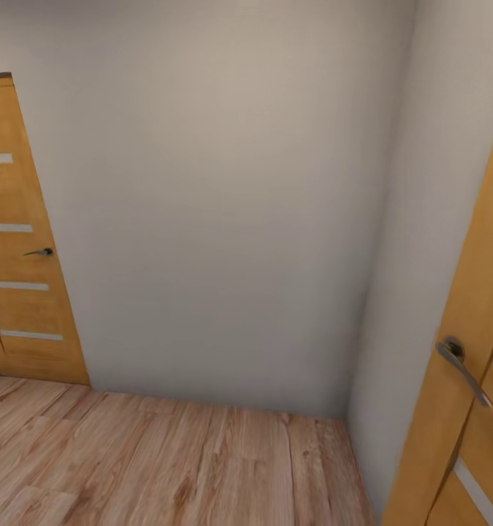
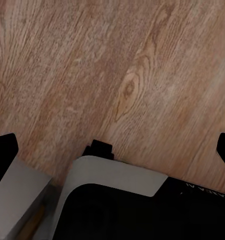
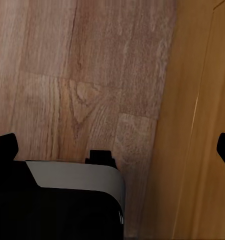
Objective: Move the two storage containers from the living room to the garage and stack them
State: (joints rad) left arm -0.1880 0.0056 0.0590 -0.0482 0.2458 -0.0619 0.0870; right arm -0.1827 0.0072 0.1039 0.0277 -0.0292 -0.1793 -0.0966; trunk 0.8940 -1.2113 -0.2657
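Soft, even light is washing the wall [image 1: 224,204], which is dimming toward the corner at 4 o'clock in the head view, with no glare showing. That view is looking slightly blurred, and both doors [image 1: 20,256] are leaning outward near the edges. In the wrist views the plank floor [image 2: 117,75] is rendering soft and dim, with a faint shadow darkening beside the right door [image 3: 202,125].

Right gripper [image 3: 112,145] with its two black fingertips [image 3: 3,145] spread wide over light wood-plank floor [image 3: 67,75]. An orange-wood door panel [image 3: 202,125] stands alongside. The robot's grey-and-black base [image 3: 72,200] sits below.
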